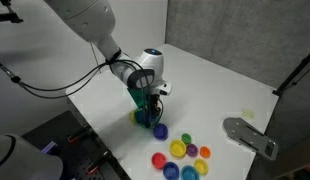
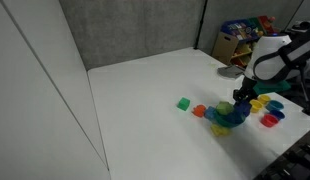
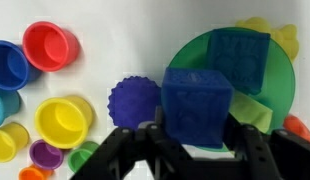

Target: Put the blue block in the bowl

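Observation:
In the wrist view my gripper (image 3: 197, 128) is shut on the dark blue block (image 3: 196, 103), one finger on each side. The block hangs over the near edge of the round green bowl (image 3: 283, 85). Inside the bowl lie a second blue-teal block (image 3: 241, 58) and a yellow-green piece (image 3: 257, 110). In both exterior views the gripper (image 1: 145, 104) (image 2: 241, 100) points down right above the bowl (image 1: 142, 117) (image 2: 225, 122). The held block is hard to make out there.
A dark blue scalloped disc (image 3: 135, 100) lies left of the bowl. Small round cups, red (image 3: 50, 45), blue (image 3: 10, 65) and yellow (image 3: 63, 120), cluster further left (image 1: 180, 150). A green block (image 2: 183, 103) and an orange piece (image 2: 199, 110) lie beside the bowl. A grey metal plate (image 1: 250, 135) lies near the table edge.

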Available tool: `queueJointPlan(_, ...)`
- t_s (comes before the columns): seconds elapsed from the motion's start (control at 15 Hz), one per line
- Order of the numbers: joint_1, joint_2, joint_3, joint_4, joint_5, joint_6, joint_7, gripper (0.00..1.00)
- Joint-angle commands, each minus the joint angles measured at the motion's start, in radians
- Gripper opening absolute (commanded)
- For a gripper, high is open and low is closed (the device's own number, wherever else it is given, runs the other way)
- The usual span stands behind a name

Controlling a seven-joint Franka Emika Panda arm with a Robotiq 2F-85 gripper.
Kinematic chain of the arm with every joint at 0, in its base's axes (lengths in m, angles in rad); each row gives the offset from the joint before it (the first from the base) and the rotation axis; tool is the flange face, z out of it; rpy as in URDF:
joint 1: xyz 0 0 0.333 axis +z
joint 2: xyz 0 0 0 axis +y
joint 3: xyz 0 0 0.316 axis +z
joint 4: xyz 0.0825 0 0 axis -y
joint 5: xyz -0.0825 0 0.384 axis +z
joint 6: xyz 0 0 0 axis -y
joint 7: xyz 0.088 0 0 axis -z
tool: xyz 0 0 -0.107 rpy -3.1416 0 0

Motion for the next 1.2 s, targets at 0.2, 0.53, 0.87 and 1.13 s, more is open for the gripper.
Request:
queueJointPlan(0.2,-0.055,0.032,0.043,0.004,0.025,0.034,-0.106,0.65)
queueJointPlan(0.53,-0.051,0.031,0.033,0.001,0.007,0.032,-0.111,1.00)
queueJointPlan(0.87,-0.010,-0.005,-0.004,0.000,-0.045,-0.001,-0.067,1.00)
queueJointPlan(1.13,0.047,-0.074,-0.055,-0.005,-0.144,-0.043,-0.025,1.00)
